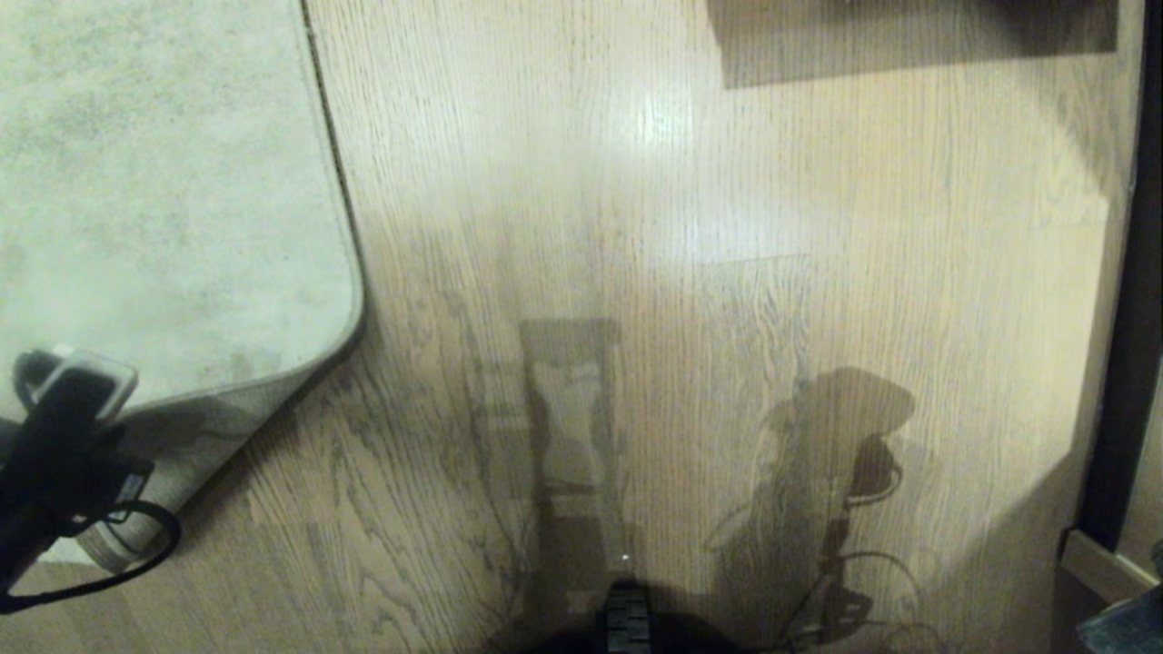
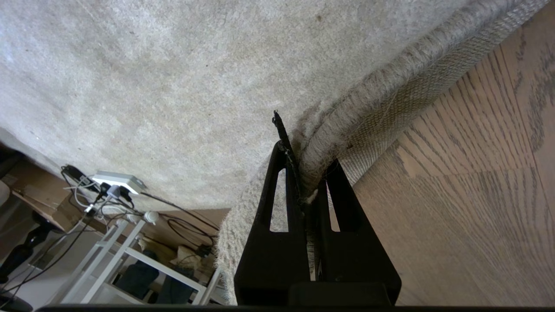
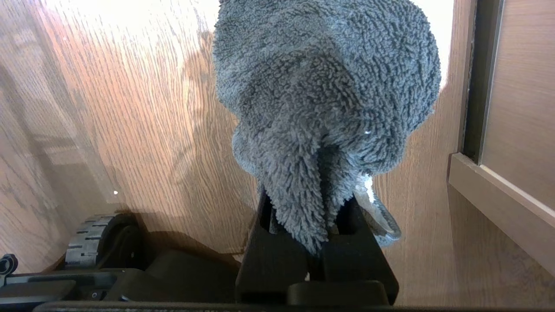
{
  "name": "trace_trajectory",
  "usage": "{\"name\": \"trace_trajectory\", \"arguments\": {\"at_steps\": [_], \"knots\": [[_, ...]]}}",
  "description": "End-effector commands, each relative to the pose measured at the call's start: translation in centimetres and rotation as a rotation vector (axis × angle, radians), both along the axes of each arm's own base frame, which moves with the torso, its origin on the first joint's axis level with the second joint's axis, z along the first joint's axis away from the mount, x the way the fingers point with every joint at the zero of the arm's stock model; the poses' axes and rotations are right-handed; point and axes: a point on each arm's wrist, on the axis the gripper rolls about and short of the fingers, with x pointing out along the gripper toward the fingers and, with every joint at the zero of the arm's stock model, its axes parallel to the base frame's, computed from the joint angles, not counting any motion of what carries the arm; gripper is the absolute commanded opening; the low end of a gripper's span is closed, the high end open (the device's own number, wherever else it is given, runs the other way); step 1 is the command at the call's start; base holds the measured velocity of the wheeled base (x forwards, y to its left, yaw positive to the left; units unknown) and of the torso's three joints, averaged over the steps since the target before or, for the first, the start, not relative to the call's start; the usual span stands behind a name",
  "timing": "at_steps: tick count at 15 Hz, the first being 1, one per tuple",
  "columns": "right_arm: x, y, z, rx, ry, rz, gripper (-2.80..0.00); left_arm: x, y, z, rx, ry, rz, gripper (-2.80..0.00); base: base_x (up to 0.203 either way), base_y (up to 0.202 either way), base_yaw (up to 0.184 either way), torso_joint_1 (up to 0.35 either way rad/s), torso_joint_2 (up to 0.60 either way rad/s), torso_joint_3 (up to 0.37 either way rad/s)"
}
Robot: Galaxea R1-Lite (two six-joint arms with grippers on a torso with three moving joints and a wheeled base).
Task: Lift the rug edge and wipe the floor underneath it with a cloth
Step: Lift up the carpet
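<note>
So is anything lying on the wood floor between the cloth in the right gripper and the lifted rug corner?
Nothing visible does. The light brown wood-plank floor is bare up to the pale grey-beige rug edge, which the left gripper holds pinched. The right gripper holds the fuzzy grey-green cloth near the robot's base.

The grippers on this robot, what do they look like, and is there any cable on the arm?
Both the left gripper and the right gripper are matte black, with two flat, tapering fingers; the left's show long slotted cut-outs. In the head view, the left arm is black, with a pale rounded block near its end and a looping black cable.
</note>
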Motion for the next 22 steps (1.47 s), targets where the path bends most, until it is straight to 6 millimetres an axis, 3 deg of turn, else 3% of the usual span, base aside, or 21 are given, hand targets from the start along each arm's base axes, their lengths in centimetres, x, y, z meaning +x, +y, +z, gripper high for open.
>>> {"name": "trace_trajectory", "arguments": {"at_steps": [1, 8, 22], "knots": [[0.01, 0.0, 0.0, 0.001, 0.002, 0.0, -2.8, -0.03, 0.0, 0.03, 0.005, -0.002, 0.0, -2.8, 0.0, 0.0, 0.0, 0.0, 0.0, 0.0], [0.01, 0.0, 0.01, 0.001, 0.001, 0.0, -2.8, -0.27, 0.02, -0.28, 0.0, 0.01, 0.003, -2.8, 0.0, 0.02, -0.007, 0.002, 0.0, 0.001], [0.01, 0.0, 0.0, 0.001, 0.002, 0.0, -2.8, -0.4, -0.02, -0.51, -0.003, 0.02, 0.005, -2.8, 0.0, 0.191, -0.004, 0.002, 0.0, 0.003]]}}
